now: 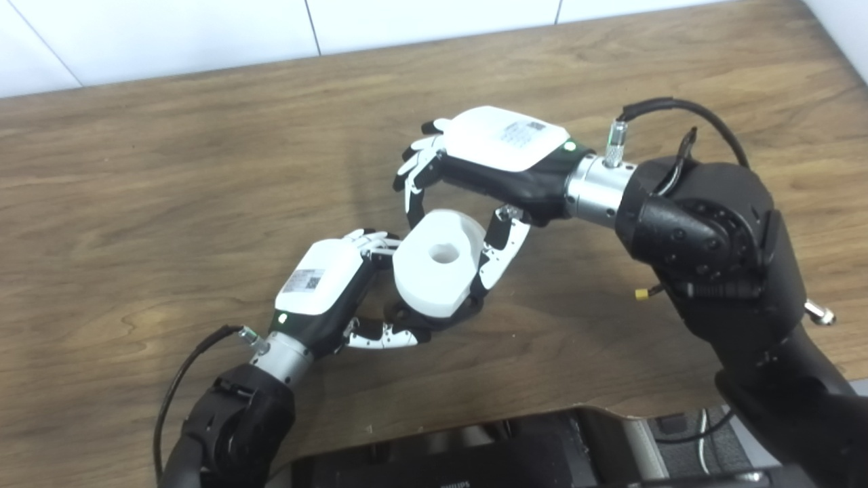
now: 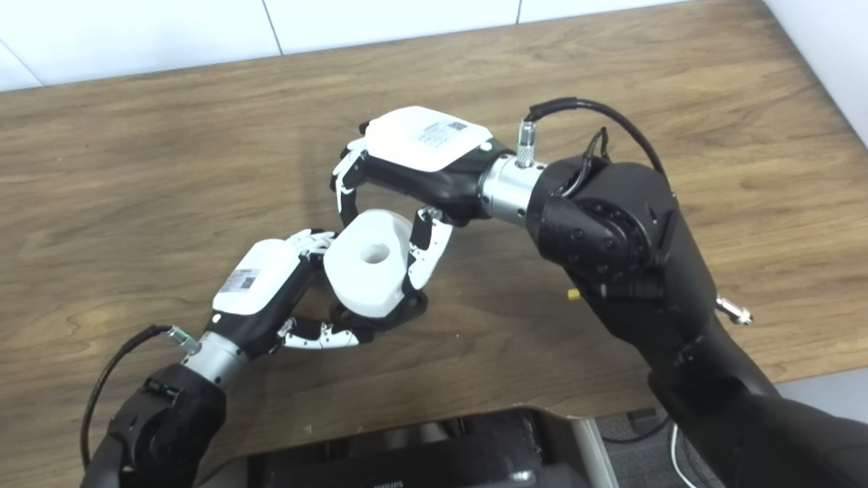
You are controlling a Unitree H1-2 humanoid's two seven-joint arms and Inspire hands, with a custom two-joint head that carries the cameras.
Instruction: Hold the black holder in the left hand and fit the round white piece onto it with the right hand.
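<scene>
The round white piece (image 1: 437, 268) has a hole in its middle and sits tilted on the black holder (image 1: 444, 317), of which only the lower edge shows under it. My left hand (image 1: 325, 281) comes from the lower left and is shut on the black holder, fingers wrapped beneath and behind it. My right hand (image 1: 488, 159) reaches in from the right, above the piece, with fingers on its far side and thumb on its near right side, shut on it. The same shows in the right eye view: the piece (image 2: 366, 268), the left hand (image 2: 261, 281) and the right hand (image 2: 420, 152).
Both hands work over the middle of a wooden table (image 1: 135, 203). A white wall runs along the far edge. A black device (image 1: 475, 454) sits below the table's near edge.
</scene>
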